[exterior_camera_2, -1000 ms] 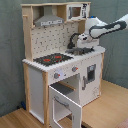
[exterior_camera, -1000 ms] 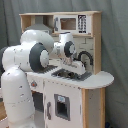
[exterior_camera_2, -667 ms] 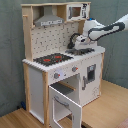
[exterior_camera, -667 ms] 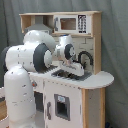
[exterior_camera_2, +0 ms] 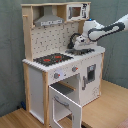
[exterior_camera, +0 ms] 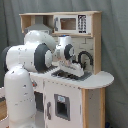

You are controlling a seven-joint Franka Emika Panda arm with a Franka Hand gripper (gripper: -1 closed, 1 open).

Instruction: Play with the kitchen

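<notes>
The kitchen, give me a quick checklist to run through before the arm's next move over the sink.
1. Gripper over the sink side, not the stovetop: ok.
2. Gripper open or shut: cannot tell.
3. Oven door shut: not ok, it hangs open in the second exterior view.
4. Faucet clear of the arm: cannot tell, they overlap.
5. Kitchen upright: ok.

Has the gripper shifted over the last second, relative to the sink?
Yes, slightly. In the second exterior view the gripper has dropped closer to the sink and edged toward the second exterior view's left, nearer the stovetop. The kitchen itself looks unchanged.
</notes>
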